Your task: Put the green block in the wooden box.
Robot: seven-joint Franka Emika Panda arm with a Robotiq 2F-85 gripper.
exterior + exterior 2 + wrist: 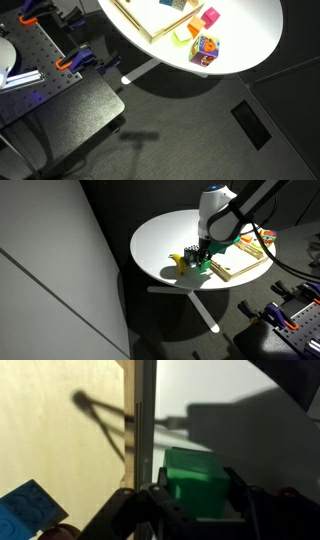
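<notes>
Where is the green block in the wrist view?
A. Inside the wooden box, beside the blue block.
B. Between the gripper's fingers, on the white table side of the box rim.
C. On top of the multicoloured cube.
B: the green block shows inside the gripper, over the white table just outside the rim of the wooden box; the blue block lies inside the box.

Wrist view: the gripper [197, 498], clamped on the green block [193, 472], hides its lower half from you. The blue block [28, 510] is cut off by the bottom edge. In an exterior view, the wooden box [140, 28] and table [250, 30] run off the top. In an exterior view, the yellow object [180, 262] is too small to identify.
</notes>
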